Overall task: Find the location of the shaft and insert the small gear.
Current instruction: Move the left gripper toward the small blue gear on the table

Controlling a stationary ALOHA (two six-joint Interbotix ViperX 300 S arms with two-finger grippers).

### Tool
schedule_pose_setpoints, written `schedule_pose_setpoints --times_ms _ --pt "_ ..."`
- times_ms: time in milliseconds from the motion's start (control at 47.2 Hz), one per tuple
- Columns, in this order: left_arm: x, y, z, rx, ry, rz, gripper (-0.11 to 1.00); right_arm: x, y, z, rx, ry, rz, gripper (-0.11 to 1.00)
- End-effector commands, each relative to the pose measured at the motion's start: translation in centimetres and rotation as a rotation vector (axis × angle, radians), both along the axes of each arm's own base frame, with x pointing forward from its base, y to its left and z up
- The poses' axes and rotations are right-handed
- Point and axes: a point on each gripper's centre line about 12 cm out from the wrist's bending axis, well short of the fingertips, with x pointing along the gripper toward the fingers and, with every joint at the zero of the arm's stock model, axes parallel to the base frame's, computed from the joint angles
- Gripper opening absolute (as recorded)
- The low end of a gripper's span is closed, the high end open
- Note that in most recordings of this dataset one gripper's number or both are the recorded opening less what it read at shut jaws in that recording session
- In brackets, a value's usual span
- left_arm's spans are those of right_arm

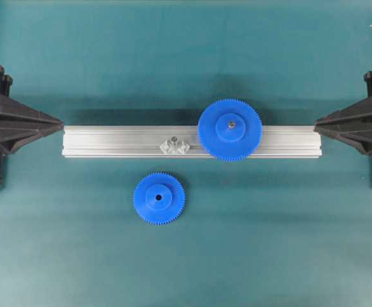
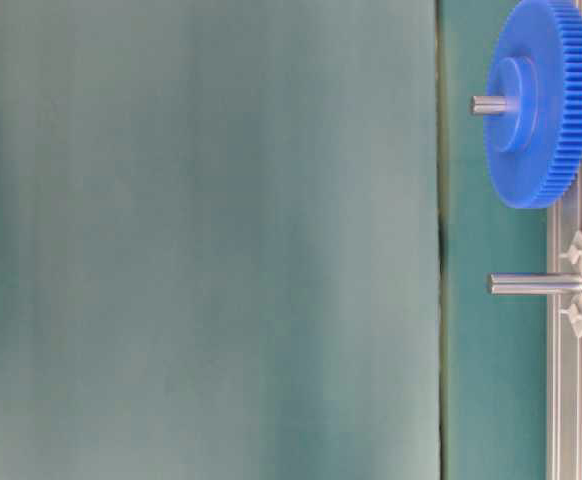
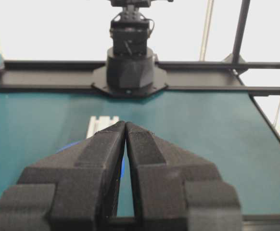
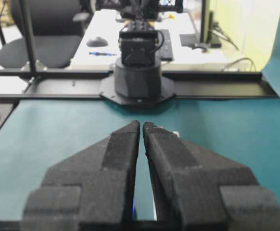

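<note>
Small gear: the small gear point(image 1: 159, 198) lies flat on the teal table mat point(image 1: 186, 57), lower centre-left of the overhead view, hub and dark centre hole facing up, just below the rail and apart from it.
Shaft: the shaft point(image 1: 174, 140) stands in its clear faceted mount on the aluminium rail point(image 1: 109, 142), a little left of the rail's middle; in the table-level view it shows as a bare grey pin point(image 2: 536, 284) at the right edge.
Large gear: the larger blue gear point(image 1: 230, 130) sits on the rail to the right of the shaft, with a grey pin at its centre.
Left gripper: the left gripper point(image 1: 59, 122) points inward at the left edge of the overhead view, near the rail's left end; its fingers point(image 3: 101, 149) meet at the tips and clasp nothing.
Right gripper: the right gripper point(image 1: 316, 125) mirrors it at the right edge, near the rail's right end; its fingers point(image 4: 125, 144) stand nearly together with a thin slit between, holding nothing.
Gear to hands: the small gear is well apart from both grippers, nearer the left one, below and to the right of its tip.
Hidden: in the left wrist view only a blue sliver shows behind the fingers; which gear it is I cannot tell. The table-level view is mostly blurred teal.
Writing: none that I can read.
</note>
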Motion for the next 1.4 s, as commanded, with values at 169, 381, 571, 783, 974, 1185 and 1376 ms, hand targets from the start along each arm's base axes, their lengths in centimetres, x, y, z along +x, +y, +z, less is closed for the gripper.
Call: schedule_pose_setpoints --times_ms 169,381,571,783,974,1185,1376 --pt "-0.3 -0.3 -1.3 -0.067 0.030 -0.021 0.01 -0.4 -0.3 -1.9 0.090 0.040 -0.015 0.05" --pt "0.0 -0.3 -1.0 -0.061 0.111 -0.019 0.00 -0.5 -0.4 -2.3 0.102 0.098 -0.019 0.01" --pt "0.7 -0.4 -1.7 -0.031 0.204 -0.020 0.00 -0.5 -0.4 -3.0 0.106 0.166 -0.021 0.01" --pt "2.5 -0.6 -3.3 -0.004 0.296 -0.025 0.00 -0.5 -0.5 -3.4 0.108 0.195 -0.028 0.01" --pt "4.0 -0.8 -4.7 -0.004 0.379 -0.032 0.00 -0.5 -0.8 -3.8 0.111 0.230 -0.047 0.01" --pt "5.1 -0.8 -5.6 -0.006 0.456 -0.032 0.00 -0.6 -1.2 -4.0 0.113 0.243 -0.068 0.01" --pt "6.1 -0.9 -5.8 -0.006 0.516 -0.033 0.00 -0.6 -1.4 -4.1 0.114 0.247 -0.081 0.01"
